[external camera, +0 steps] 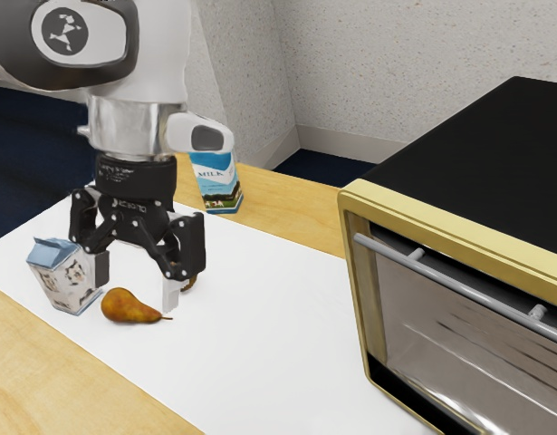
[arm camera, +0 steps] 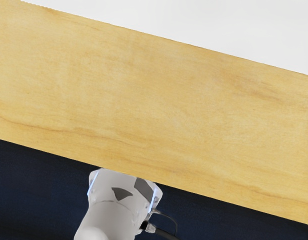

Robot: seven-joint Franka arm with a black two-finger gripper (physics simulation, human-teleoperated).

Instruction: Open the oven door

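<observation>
My gripper (external camera: 137,281) hangs at the exterior view's left, pointing down, with its two fingers wide apart and nothing held between them. The oven (external camera: 523,168) stands at the exterior view's right, black-topped with a gold-coloured front frame. Its glass door (external camera: 468,335) looks closed, with a grey bar handle (external camera: 473,293) along the upper edge. A broad gap separates the gripper from the handle.
A pear (external camera: 131,307) and a small milk carton (external camera: 62,276) are near the gripper on the white sheet (external camera: 269,335). Farther back stands a blue milk carton (external camera: 216,181). The wrist view has wooden tabletop (arm camera: 154,105) and the robot's base (arm camera: 116,205).
</observation>
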